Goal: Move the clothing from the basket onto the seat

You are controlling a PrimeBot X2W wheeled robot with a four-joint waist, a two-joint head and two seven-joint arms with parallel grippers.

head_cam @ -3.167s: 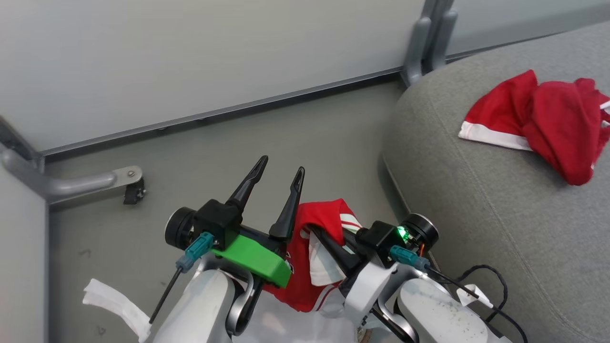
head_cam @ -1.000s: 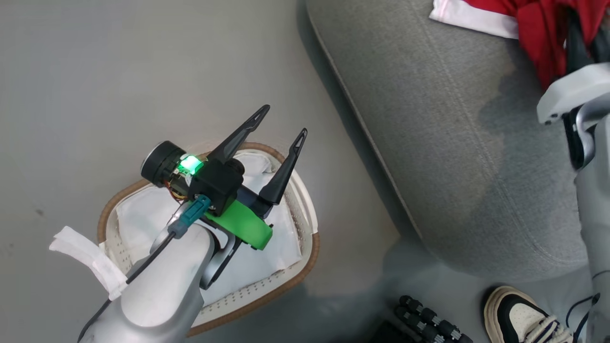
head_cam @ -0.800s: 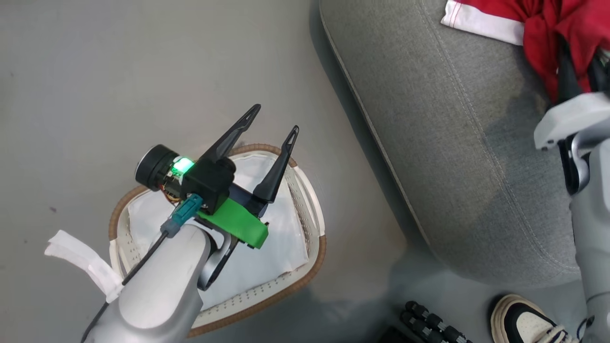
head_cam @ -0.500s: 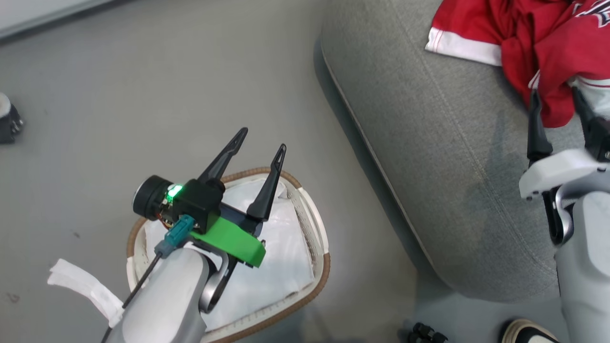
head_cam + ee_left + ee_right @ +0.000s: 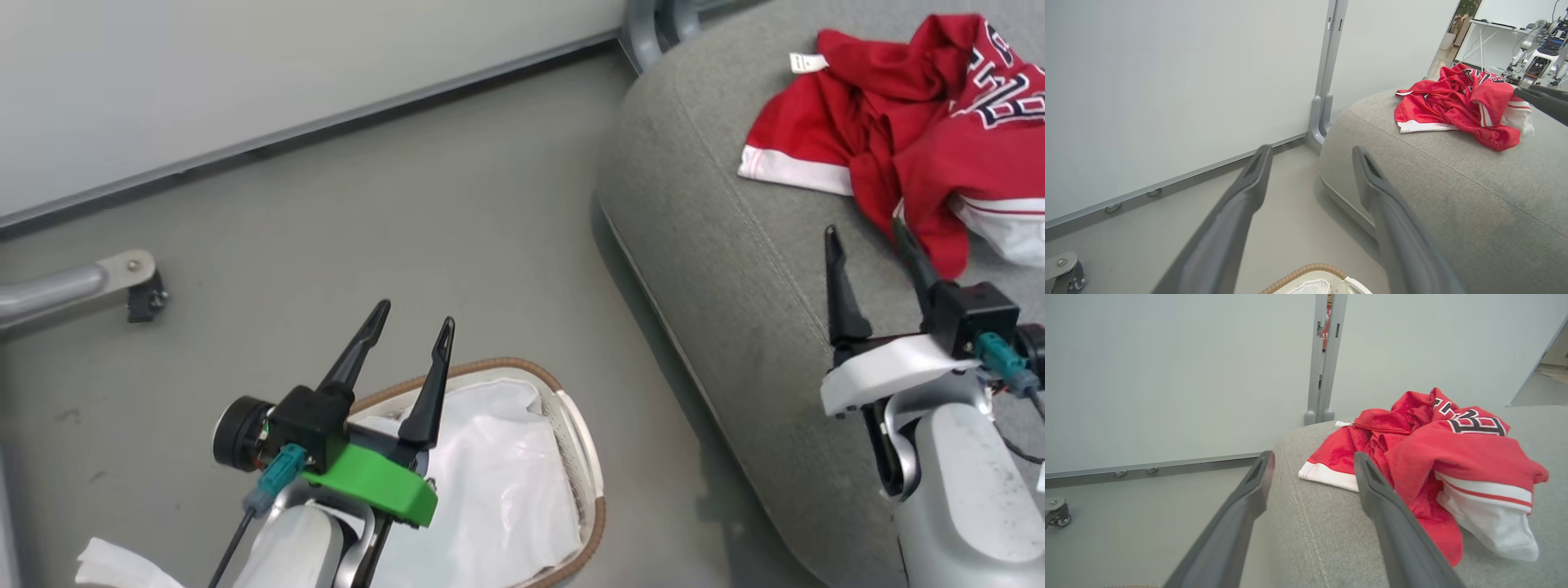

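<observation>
since the clothing (image 5: 898, 139) lies heaped on the seat (image 5: 735, 278) at upper right and the basket (image 5: 500, 362) at bottom centre shows just its white liner (image 5: 498, 490), the task looks finished; left gripper (image 5: 415, 313) and right gripper (image 5: 864, 227) stand spread, empty.

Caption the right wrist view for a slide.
Open right end effector over the grey seat, red clothing heaped just ahead.

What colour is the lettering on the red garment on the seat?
Lettering on the soft red fabric clothing is dark with white outlines; clearest in right wrist view.
</observation>
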